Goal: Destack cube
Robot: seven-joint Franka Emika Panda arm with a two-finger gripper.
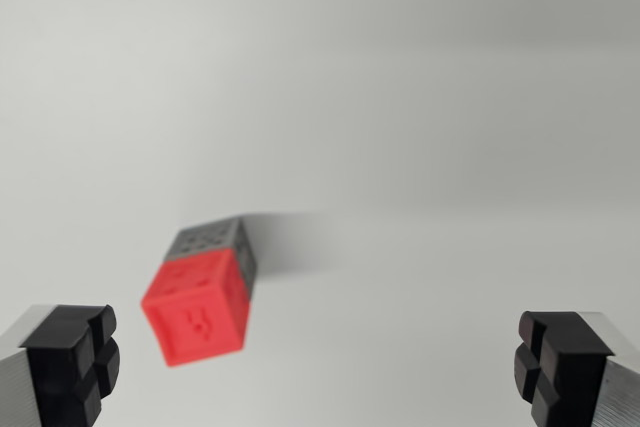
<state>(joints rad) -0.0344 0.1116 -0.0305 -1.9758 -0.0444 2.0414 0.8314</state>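
Note:
A red cube [197, 308] sits stacked on a grey cube [214, 238], whose dotted face and right side show behind and below it. The stack lies left of centre in the wrist view, on a plain white surface. My gripper [318, 365] is open, its black left fingertip [72, 359] and right fingertip [558, 361] at the bottom corners. The red cube is just right of the left fingertip and nothing is between the jaws. The stack looks slightly blurred.
The white surface [430, 147] fills the whole view. A soft shadow [295, 242] stretches right from the stack.

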